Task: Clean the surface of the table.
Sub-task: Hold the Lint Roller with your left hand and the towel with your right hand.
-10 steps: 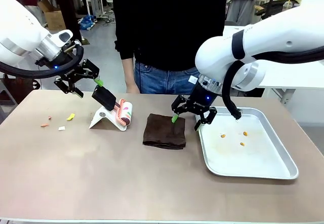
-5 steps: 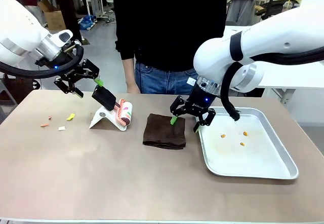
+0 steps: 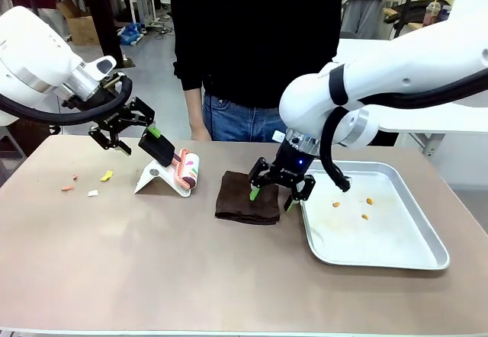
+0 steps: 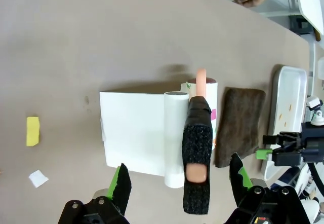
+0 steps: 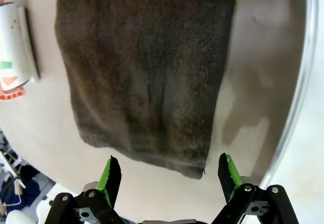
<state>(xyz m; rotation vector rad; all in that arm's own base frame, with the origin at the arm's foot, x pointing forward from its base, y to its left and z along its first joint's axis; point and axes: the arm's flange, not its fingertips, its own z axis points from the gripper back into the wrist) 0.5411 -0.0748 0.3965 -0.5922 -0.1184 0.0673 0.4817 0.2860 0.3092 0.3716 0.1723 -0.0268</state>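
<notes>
Table (image 3: pixel 152 276): tan top, person at far edge. Metal tray (image 3: pixel 427 257) by right edge, orange crumbs inside. Brown cloth (image 3: pixel 245 198), near-square, mid-table just beside tray, directly below right gripper (image 3: pixel 271 197); fingers apart, right arm nearer. Left gripper (image 3: pixel 136 140): fingers apart, straddling lint roller's (image 3: pixel 185 168) black handle, handle lengthwise between them. Paper scraps (image 3: pixel 106 175) near left edge. Roller label print unreadable.

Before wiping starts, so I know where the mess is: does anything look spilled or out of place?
Yes. Small yellow, orange and white scraps lie loose near the left end of the table. A few orange crumbs sit in the metal tray. The brown cloth lies flat; nothing else looks odd.
</notes>
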